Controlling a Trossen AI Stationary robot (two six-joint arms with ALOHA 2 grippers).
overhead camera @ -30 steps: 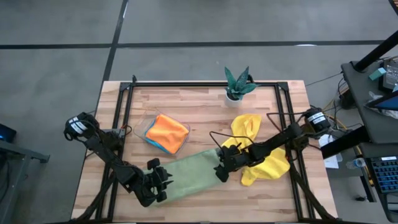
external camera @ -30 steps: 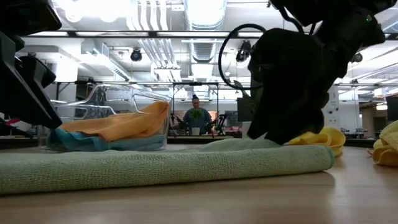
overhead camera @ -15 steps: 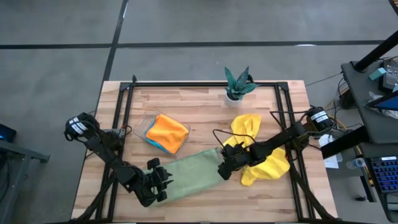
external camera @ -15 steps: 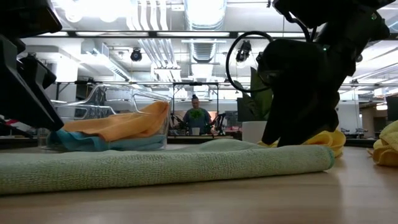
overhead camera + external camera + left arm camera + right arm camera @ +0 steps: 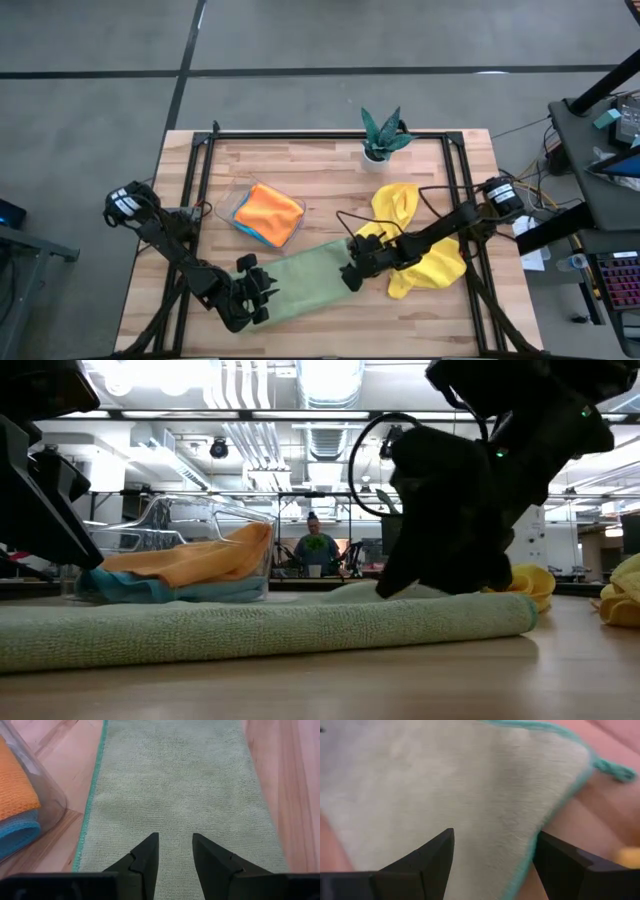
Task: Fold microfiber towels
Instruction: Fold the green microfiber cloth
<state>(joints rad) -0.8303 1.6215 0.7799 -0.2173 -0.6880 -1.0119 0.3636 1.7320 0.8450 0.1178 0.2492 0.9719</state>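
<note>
The right gripper [image 5: 352, 275] stands spread wide over one end of the fuzzy green towel [image 5: 305, 279] near the front edge; the left gripper [image 5: 262, 296], parted, hovers over its other end.

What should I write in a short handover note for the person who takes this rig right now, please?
Left gripper: open, over one end of the pale green towel, not gripping.
Right gripper: open, at the other end of the green towel, a corner between its fingers, not closed.
Green towel lies as a long strip on the table.
Orange towel sits folded on the blue towel in the clear tray: done.
Yellow towels lie crumpled beside the right arm: still to fold, as is the green one.
</note>
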